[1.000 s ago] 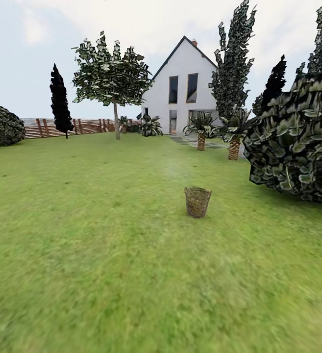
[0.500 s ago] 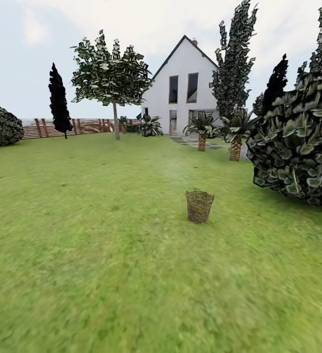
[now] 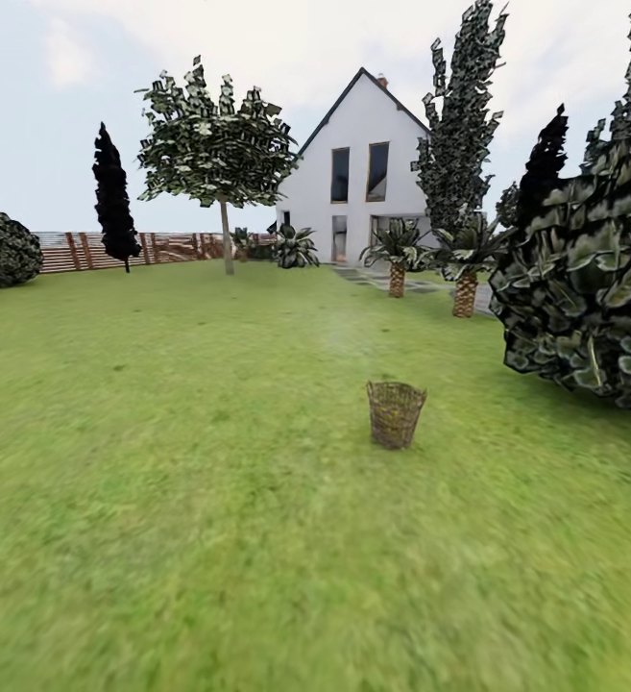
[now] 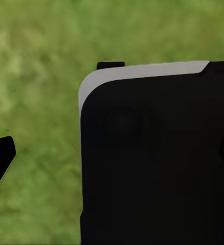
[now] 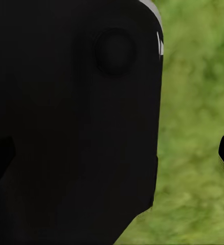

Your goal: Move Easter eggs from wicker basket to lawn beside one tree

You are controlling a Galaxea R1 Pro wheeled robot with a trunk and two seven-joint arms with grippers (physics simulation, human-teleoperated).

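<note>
The lawn point(image 3: 209, 461) is showing a mottled green, paler and yellower in patches, and the same blotched green is appearing in both wrist views. The wicker basket point(image 3: 396, 414) is wearing a woven brown-tan mesh, darker toward its base. The fence point(image 3: 152, 248) along the lawn's far edge is showing reddish-brown horizontal slats. The house point(image 3: 358, 183) is standing white with a dark roof line and dark windows. The conifer point(image 3: 113, 200) is looking almost black. The thin-trunked tree point(image 3: 217, 144) is carrying speckled dark-green and pale leaves; the big bush point(image 3: 589, 279) at the right is showing dark green leaves with lighter edges. The robot body point(image 4: 158, 158) is looking black with a pale grey rim.
</note>
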